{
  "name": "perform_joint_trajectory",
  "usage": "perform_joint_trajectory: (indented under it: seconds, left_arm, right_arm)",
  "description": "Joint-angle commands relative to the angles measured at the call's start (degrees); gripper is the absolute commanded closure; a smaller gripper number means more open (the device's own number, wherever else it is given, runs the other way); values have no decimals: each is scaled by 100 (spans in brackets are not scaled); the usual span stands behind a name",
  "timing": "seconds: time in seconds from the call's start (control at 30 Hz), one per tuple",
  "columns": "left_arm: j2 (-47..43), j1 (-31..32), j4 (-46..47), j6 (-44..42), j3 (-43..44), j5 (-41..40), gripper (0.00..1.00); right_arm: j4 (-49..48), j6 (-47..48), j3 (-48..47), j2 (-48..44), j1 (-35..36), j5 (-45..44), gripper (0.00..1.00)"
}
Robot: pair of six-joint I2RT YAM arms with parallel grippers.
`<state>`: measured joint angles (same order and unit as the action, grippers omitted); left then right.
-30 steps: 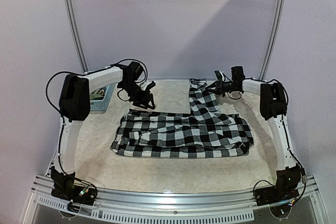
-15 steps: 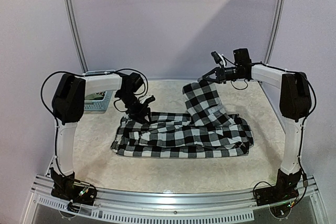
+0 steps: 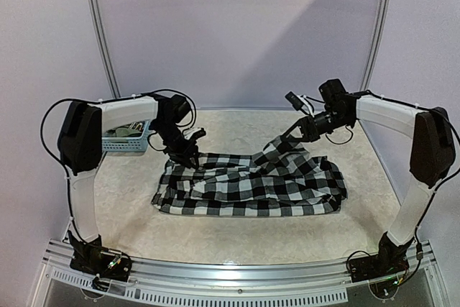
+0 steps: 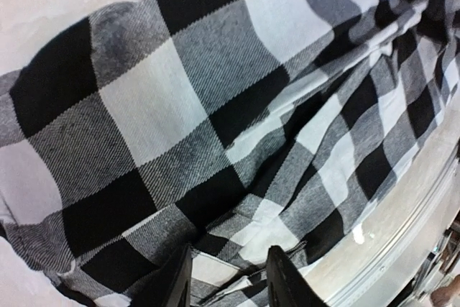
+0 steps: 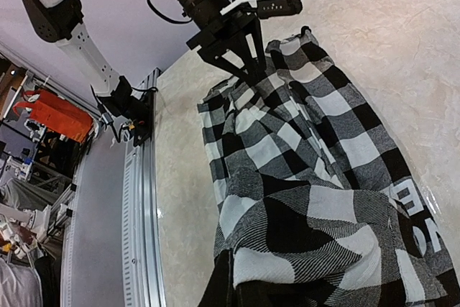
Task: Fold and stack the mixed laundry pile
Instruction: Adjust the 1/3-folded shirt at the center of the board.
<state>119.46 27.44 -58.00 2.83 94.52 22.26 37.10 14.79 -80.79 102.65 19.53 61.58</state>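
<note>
The right gripper (image 3: 285,136) has swung up and inward from the back of the table (image 3: 237,239), lifting the flap of cloth it carries, while the left gripper (image 3: 192,161) has dropped onto the far left corner of the garment. The black-and-white checked shirt (image 3: 251,186) lies spread across the middle of the table, its right rear part pulled up into a low peak. The overhead and right wrist views both take in the light blue basket (image 3: 122,146), standing at the far left edge behind the left arm and apart from the shirt. The overhead view shows the right gripper closed tight on the peak of cloth; the right wrist view confirms it, with the checked shirt (image 5: 302,177) bunched right beneath the camera and trailing away toward the left gripper (image 5: 248,70), whose fingers point down at the far corner. The left wrist view shows that hand up close: the left gripper (image 4: 230,282) has its fingers (image 4: 176,278) a narrow gap apart with a fold of the checked shirt (image 4: 180,98) between them, and whether they pinch it cannot be told. White lettering (image 5: 413,210) on a dark patch at the shirt's edge appears in the right wrist view only.
</note>
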Motion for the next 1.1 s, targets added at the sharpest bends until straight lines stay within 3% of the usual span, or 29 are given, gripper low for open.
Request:
perform_joint_trajectory:
  seconds: [0.0, 0.13, 0.27, 0.47, 0.8, 0.93, 1.03, 1.07]
  left_arm:
    - [-674, 288, 1027, 550, -303, 262, 54]
    - [-991, 603, 2500, 1578, -606, 591, 43]
    - [-918, 826, 3207, 2290, -637, 379, 36]
    - [-283, 1058, 4100, 3251, -438, 726, 31]
    - [592, 1324, 5082, 4284, -69, 1174, 22]
    - [966, 1363, 4394, 3810, 656, 928, 21]
    - [1352, 1431, 3586, 3153, 1539, 683, 21]
    - [1518, 1453, 3171, 2854, 1855, 631, 21]
  right_arm:
    - [427, 666, 347, -210, -14, 123, 98]
    - [528, 805, 597, -303, 96, 82, 97]
    - [920, 1248, 762, -356, 279, -9, 96]
    - [1281, 1785, 921, -579, 330, 46, 94]
    - [3553, 3922, 313, -80, 330, -210, 93]
    - [4231, 4113, 255, 413, 330, -89, 84]
    - [4524, 4246, 331, 684, 272, -8, 63]
    - [4548, 4250, 370, 722, 228, -18, 49]
